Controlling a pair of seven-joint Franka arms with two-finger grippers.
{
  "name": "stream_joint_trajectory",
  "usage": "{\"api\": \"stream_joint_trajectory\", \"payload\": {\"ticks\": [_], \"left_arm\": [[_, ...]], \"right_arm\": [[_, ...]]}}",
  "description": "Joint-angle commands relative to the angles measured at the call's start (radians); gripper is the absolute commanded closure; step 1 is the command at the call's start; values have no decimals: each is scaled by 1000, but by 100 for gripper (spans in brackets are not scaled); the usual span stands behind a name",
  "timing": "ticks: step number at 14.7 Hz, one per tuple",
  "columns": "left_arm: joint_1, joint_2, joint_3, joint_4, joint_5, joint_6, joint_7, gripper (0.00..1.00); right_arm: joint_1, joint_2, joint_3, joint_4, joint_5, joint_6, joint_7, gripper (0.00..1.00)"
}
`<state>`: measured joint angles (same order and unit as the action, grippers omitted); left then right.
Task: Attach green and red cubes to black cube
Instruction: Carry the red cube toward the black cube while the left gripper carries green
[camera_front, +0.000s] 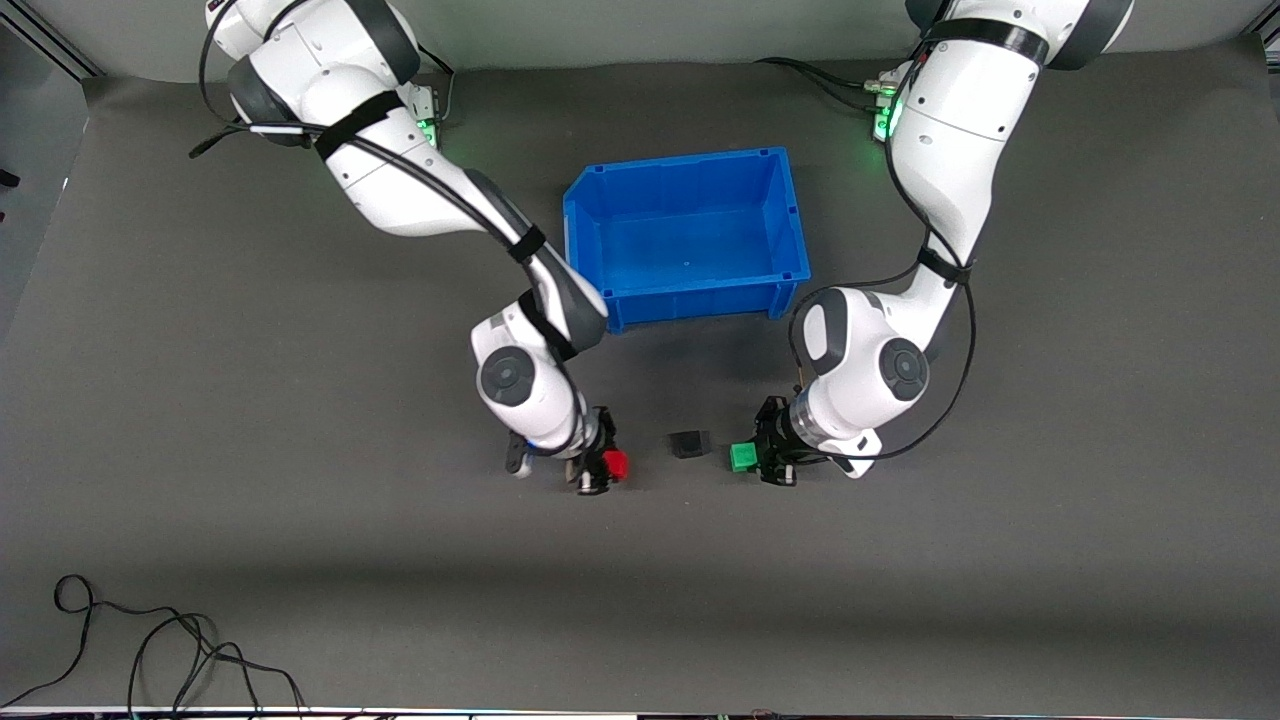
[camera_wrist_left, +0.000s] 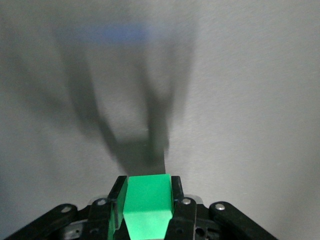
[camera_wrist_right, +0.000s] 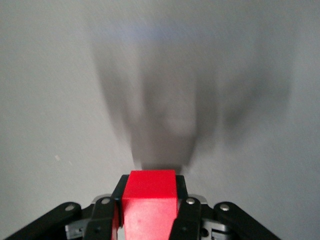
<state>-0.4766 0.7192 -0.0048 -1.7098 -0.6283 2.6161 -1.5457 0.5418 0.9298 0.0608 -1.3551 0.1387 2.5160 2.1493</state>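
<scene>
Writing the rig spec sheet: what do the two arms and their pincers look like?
Both arms have glossy white shells with dark grey joint caps and black bands. Black cables run along each, strapped on. Green lights glow near both bases. The left pincer and right pincer are black with two flat fingers, silver screws showing at the knuckles.

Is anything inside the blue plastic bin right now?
Nothing shows inside the blue plastic bin; its bare floor is visible. The right arm's forearm covers only the bin's outer corner nearest it, hiding nothing of the inside.
</scene>
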Motion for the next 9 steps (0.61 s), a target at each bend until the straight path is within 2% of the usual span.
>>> {"api": "stream_joint_trajectory", "payload": {"ticks": [1,4,9], "left_arm": [[-30,-17,19,-33,16,21,-54,64],[-56,-17,19,-42,16,38,-96,64],[-83,-18,28,-42,15,39,-125,64]], "right_arm": [[13,26,-6,47,25,-2,35,100],[56,72,-6,105,24,0,90,100],[59,116,-7,163,24,3,135,100]]}}
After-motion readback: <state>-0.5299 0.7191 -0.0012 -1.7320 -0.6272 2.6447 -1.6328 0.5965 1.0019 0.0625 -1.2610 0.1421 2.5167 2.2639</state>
